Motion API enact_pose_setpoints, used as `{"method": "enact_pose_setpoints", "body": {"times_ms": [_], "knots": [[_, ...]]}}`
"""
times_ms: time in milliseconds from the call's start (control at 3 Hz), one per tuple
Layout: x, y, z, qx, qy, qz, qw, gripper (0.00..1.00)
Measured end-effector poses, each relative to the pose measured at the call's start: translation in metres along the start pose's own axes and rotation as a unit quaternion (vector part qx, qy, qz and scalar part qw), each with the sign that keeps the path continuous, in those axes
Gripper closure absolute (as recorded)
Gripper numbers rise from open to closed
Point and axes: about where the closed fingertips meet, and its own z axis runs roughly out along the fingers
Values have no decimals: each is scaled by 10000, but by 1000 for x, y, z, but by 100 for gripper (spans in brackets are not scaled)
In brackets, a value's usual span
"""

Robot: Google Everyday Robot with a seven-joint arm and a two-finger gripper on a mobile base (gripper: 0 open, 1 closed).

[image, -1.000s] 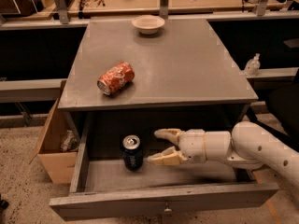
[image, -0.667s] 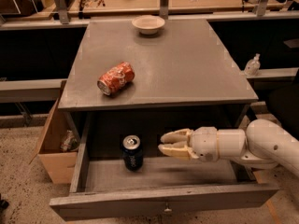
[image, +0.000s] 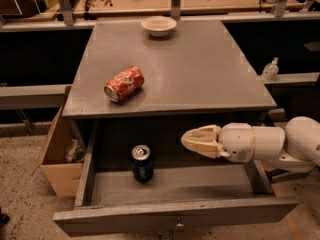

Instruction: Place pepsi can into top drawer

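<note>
The pepsi can [image: 142, 163] stands upright inside the open top drawer [image: 170, 215], toward its left side. It is dark blue with a silver top. My gripper [image: 192, 140] hovers above the drawer's middle, to the right of the can and apart from it. Its cream fingers [image: 200, 132] lie close together with nothing between them.
A red-orange dented can [image: 124, 83] lies on its side on the grey cabinet top [image: 200, 69]. A beige bowl [image: 158, 25] sits at the top's back edge. A tan cardboard box [image: 59, 154] stands on the floor left of the drawer. A small bottle [image: 270, 69] stands on a shelf at right.
My gripper has left the can's side, drawn back to the right and up, and its fingers have closed together. The can stays upright in the drawer.
</note>
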Motion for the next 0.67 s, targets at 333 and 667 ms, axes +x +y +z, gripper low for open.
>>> {"method": "enact_pose_setpoints", "body": {"times_ms": [333,667], "knots": [[-38,-14,-10,216,-246,-18,9995,100],[-36,-12,-8,179,-231,-25,9996,81]]}}
